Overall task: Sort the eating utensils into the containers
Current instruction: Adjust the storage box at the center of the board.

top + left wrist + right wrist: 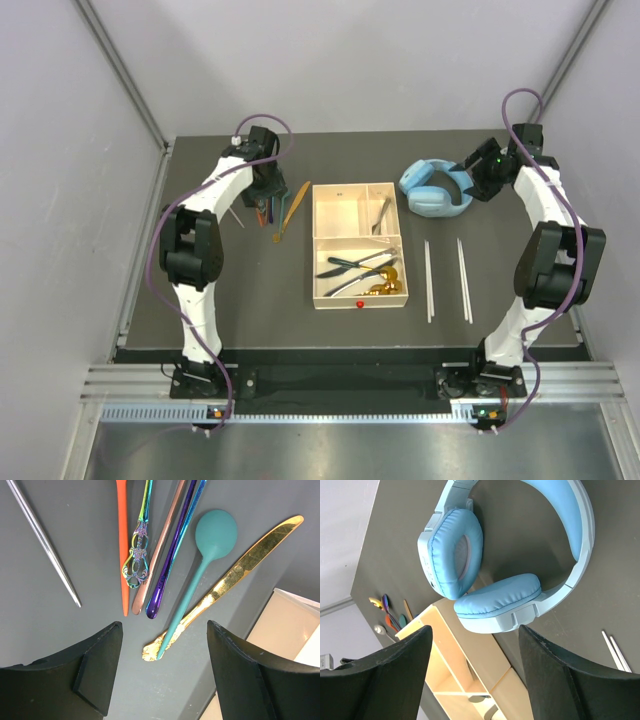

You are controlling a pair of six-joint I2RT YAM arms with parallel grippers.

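Note:
The cream tray [313, 250] lies mid-table with a red dot [359, 304] on its near rim. Its large section holds dark-and-silver cutlery [355, 268] and gold spoons [385, 281]; one small section holds a dark utensil [382, 215]. Left of the tray lie a teal spoon [215, 535], a gold knife [240, 570], an orange handle [122, 545], an iridescent handle [137, 555], a rose-gold handle [160, 550] and a purple one [172, 555]. My left gripper [165, 630] hovers open over their handle ends, holding nothing. My right gripper [475, 630] is open and empty above the headphones' edge and tray corner.
Light-blue over-ear headphones [435, 190] rest right of the tray's far corner. Two pairs of pale chopsticks [429, 280] [464, 278] lie right of the tray. A thin silver rod [45, 542] lies left of the loose cutlery. Grey walls enclose the table.

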